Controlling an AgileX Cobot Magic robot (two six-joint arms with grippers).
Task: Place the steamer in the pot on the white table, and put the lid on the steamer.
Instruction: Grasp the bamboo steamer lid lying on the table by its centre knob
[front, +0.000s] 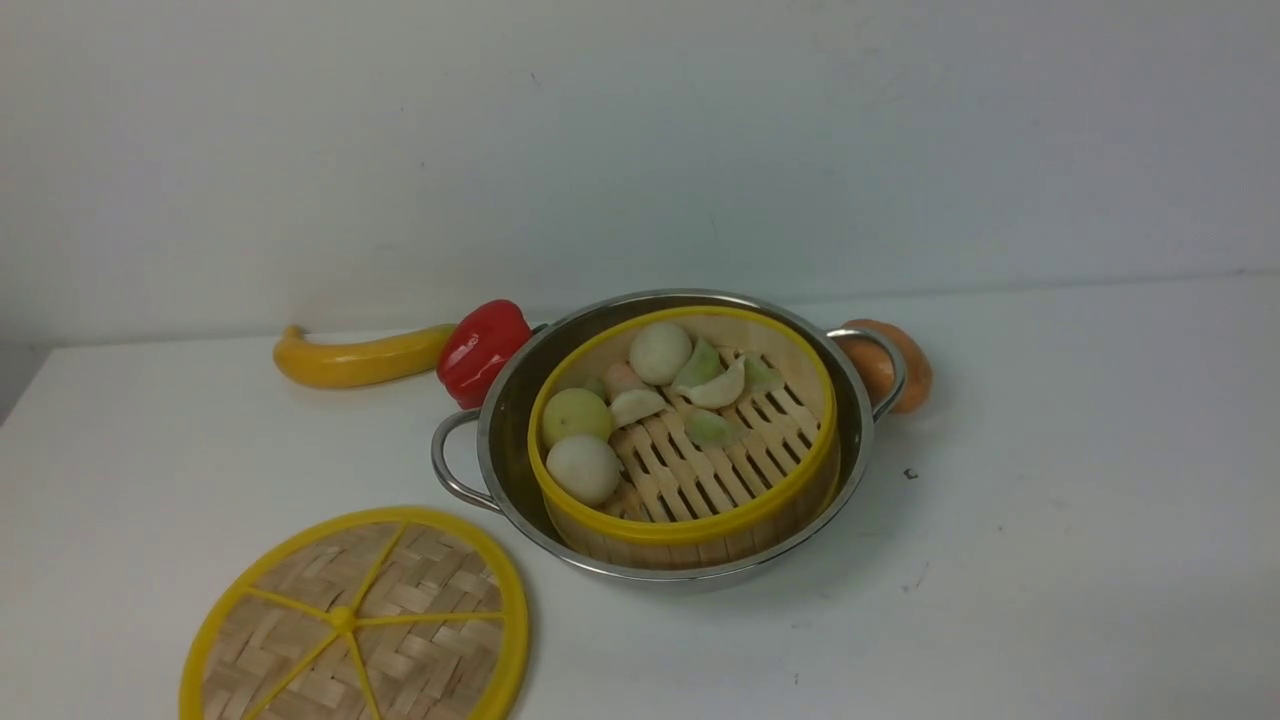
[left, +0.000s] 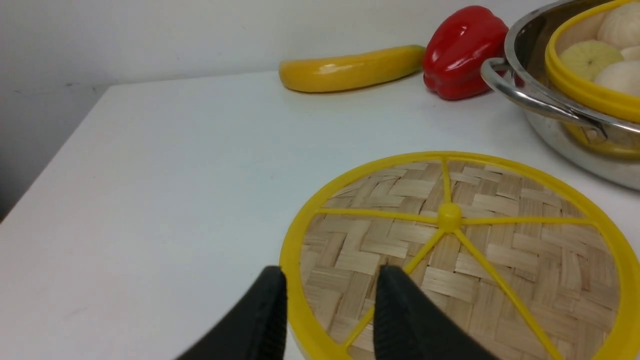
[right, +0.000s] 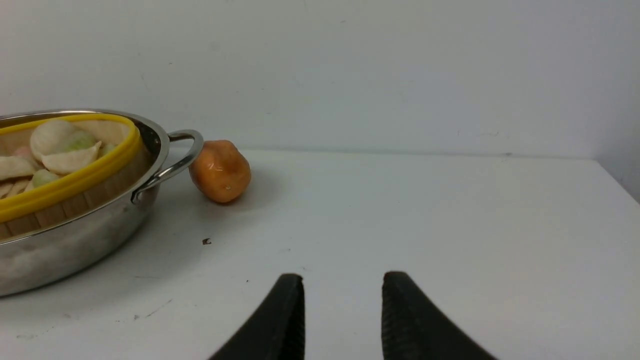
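Observation:
The steamer (front: 690, 440), a bamboo basket with a yellow rim holding pale buns and dumplings, sits inside the shiny steel pot (front: 505, 415) on the white table (front: 1050, 560). The lid (front: 360, 625), a flat woven disc with a yellow rim and spokes, lies on the table at the front left. In the left wrist view my left gripper (left: 330, 275) is open, its two black fingers held in the air well above the table. In the right wrist view my right gripper (right: 342, 280) is open and empty over bare table, right of the pot (right: 75, 240). Neither gripper shows in the front view.
A yellow banana-shaped toy (front: 360, 355) and a red bell pepper (front: 485, 345) lie behind the pot's left handle. An orange round toy (front: 895, 365) sits against the right handle. The table's left edge (left: 55, 165) runs well away from the lid. A wall stands behind.

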